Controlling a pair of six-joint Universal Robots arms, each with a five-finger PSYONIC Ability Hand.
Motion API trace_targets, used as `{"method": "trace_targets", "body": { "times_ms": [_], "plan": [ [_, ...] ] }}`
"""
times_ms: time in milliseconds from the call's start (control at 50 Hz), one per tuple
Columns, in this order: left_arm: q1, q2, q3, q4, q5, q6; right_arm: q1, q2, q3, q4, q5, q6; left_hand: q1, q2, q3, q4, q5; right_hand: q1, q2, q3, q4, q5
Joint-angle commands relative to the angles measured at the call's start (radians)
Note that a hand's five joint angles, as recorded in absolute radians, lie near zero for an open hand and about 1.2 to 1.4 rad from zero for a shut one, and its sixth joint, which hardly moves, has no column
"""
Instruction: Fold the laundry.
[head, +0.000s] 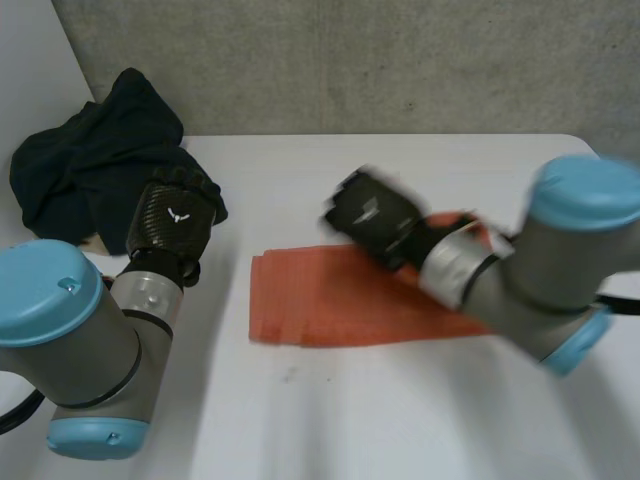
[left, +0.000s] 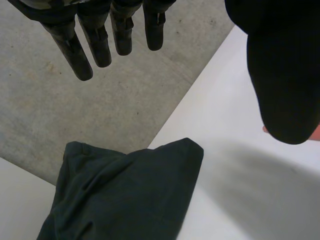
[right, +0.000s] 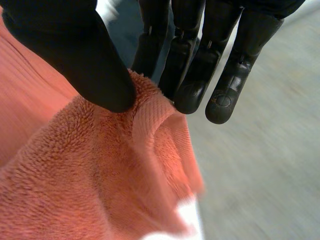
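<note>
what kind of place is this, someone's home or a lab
Probably a robotics lab or test room, not a home: a bare white table stands on a plain concrete floor, and robot arms work at it on an orange towel beside a heap of dark clothing.

Orange towel (right: 100, 175): terry cloth, fuzzy looped pile, ribbed band near edge. Dark garment (head: 90, 170): soft matt cloth, smooth. Table (head: 400, 400): white, smooth, matt. Left hand (head: 175, 215): carbon-weave back, slight sheen. Right hand (right: 65, 45): matt black thumb, plastic-looking fingers (right: 225, 95) scuffed at the tips. Floor (head: 350, 60): rough grey concrete.
</note>
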Motion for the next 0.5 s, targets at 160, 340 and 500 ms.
{"method": "trace_targets", "body": {
  "times_ms": [160, 340, 500],
  "plan": [
    [-0.014, -0.003, 0.008, 0.000, 0.003, -0.077, 0.174, 0.125, -0.034, -0.004, 0.094, 0.107, -0.022, -0.027, -0.035, -0.028, -0.045, -0.796, -0.995, -1.009, -1.015, -0.988],
    [-0.148, -0.018, 0.101, -0.002, 0.015, -0.136, -0.061, -0.052, 0.077, 0.027, 0.237, 0.607, -0.022, -0.027, -0.035, -0.028, -0.045, -0.796, -0.995, -1.009, -1.015, -0.988],
    [-0.261, -0.185, 0.215, -0.006, 0.089, -0.140, -0.191, -0.118, 0.250, 0.043, 0.239, 0.557, -0.021, -0.026, -0.034, -0.027, -0.044, -0.796, -0.995, -1.009, -1.015, -0.988]
  ]
}}
